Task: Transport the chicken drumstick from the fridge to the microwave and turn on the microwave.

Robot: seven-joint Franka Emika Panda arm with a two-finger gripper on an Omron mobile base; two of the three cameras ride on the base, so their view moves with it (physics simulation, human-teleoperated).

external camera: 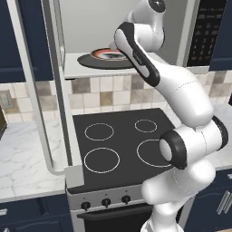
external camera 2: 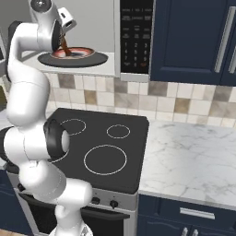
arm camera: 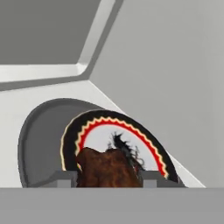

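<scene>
A: Where is the chicken drumstick (arm camera: 108, 168) right now?

B: Clamped in the gripper (external camera 2: 64, 46), inside the open microwave (external camera 2: 92, 64). In the hand view the brown meat sits between the two finger tips (arm camera: 65, 177), directly above a plate (arm camera: 151, 146) with a red and dark patterned rim.

A: So which way does it need to go?

B: Straight down, by my reading. The plate rests on the dark turntable (external camera 2: 99, 58), and the drumstick hangs just over the plate's middle. From the right base view its long axis runs roughly up and down, tilted a little, with the lower end near the plate. I cannot tell whether it already touches.

A: Anything crowding it?

B: The cavity's pale grey back wall and ceiling are close around the hand, so the wrist has little room to lift. The microwave door (external camera: 38, 90) stands swung open to the left.

A: And outside the cavity?

B: The black button panel (external camera 2: 136, 34) is just right of the opening, which matters for switching on. Below lies the four-ring stovetop (external camera 2: 99, 147), with a marble counter (external camera 2: 193, 156) to its right.
</scene>
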